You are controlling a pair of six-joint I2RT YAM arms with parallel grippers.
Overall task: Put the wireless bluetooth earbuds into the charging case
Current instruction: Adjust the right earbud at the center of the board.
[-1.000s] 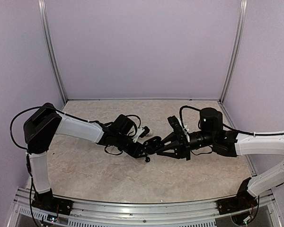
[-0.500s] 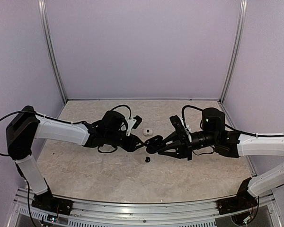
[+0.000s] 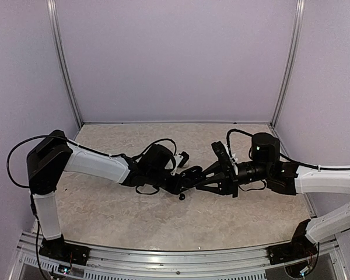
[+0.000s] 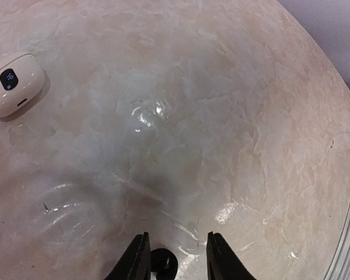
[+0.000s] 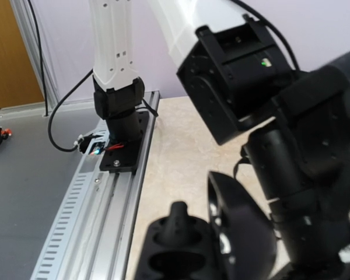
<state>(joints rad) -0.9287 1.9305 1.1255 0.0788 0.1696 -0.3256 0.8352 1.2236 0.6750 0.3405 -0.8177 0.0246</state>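
Top external view: the left arm's forearm stretches toward 3 o'clock and the right arm's toward 9 o'clock, the left gripper low over the beige marbled tabletop (image 3: 105, 204) and the right one well above it, so the left gripper (image 3: 179, 182) and right gripper (image 3: 193, 178) nearly meet at mid-table. The right jaws are closed narrowly on the black pebble-shaped charging case (image 3: 189, 175). In the right wrist view its lid (image 5: 239, 227) stands tilted open at 3 o'clock of the two sockets, which face the camera.

A tiny glossy black rounded earbud (image 3: 181, 196) lies on the tabletop just at 6 o'clock of the grippers, too small to tell its long axis.

In the left wrist view the left jaws stand partly apart. A small black rounded bud (image 4: 163, 263) sits between the fingertips (image 4: 137, 259), with a gap on one side; whether it is gripped cannot be told. A white pebble-shaped case (image 4: 14, 84) lies at 10 o'clock.
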